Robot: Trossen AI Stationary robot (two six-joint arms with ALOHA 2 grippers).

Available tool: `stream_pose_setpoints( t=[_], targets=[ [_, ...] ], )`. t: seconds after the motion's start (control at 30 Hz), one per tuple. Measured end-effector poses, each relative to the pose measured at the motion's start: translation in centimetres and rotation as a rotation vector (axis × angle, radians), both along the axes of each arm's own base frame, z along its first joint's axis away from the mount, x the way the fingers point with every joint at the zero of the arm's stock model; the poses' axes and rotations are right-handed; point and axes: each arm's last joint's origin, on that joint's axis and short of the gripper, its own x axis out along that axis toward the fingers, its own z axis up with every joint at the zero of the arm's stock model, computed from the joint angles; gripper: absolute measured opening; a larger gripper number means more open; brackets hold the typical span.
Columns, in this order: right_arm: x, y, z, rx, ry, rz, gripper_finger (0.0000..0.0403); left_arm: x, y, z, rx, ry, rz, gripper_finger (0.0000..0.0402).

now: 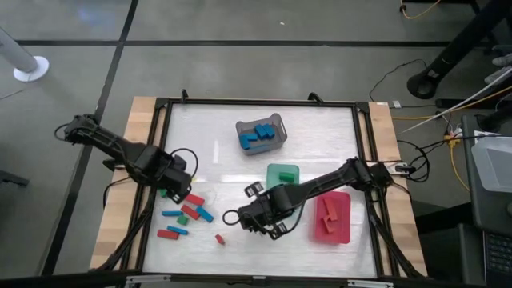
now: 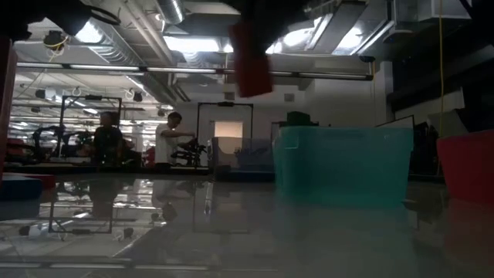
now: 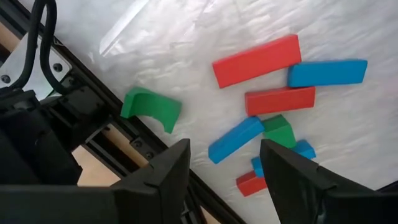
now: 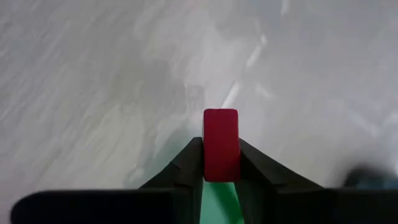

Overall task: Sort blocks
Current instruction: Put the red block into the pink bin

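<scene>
We see the right end effector (image 1: 258, 218) overhead; it clamps a small red rectangular block (image 4: 221, 144). Left end effector (image 3: 224, 163) gapes over scattered red, blue, green blocks (image 3: 273, 102).

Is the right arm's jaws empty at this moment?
No: in the right wrist view the right gripper has its jaws shut on a red block, held clear above the table.

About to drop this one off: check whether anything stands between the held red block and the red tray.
The green tray. The right gripper holds the red block above bare table; the red tray lies just beyond, and the green tray sits on that line.
</scene>
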Motion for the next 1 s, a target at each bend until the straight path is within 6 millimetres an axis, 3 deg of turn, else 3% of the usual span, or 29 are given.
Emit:
stream_pose_setpoints(
  t=[0.27, 0.83, 1.0],
  targets=[
    [-3.4, 1.8, -0.2, -0.070, 0.196, -0.237, 0.0058, -0.6, -1.2, 0.0, 0.000, 0.001, 0.008, 0.0182],
    [-9.1, 10.6, -0.3, -0.090, 0.055, -0.430, 0.0069, -1.4, -2.6, 0.0, 0.020, -0.012, -0.012, 0.0182],
    [-11.6, 11.4, 1.1, -0.088, -0.010, -0.467, 0.0067, -1.5, -2.7, 0.0, 0.020, -0.013, -0.024, 0.0182]
  ],
)
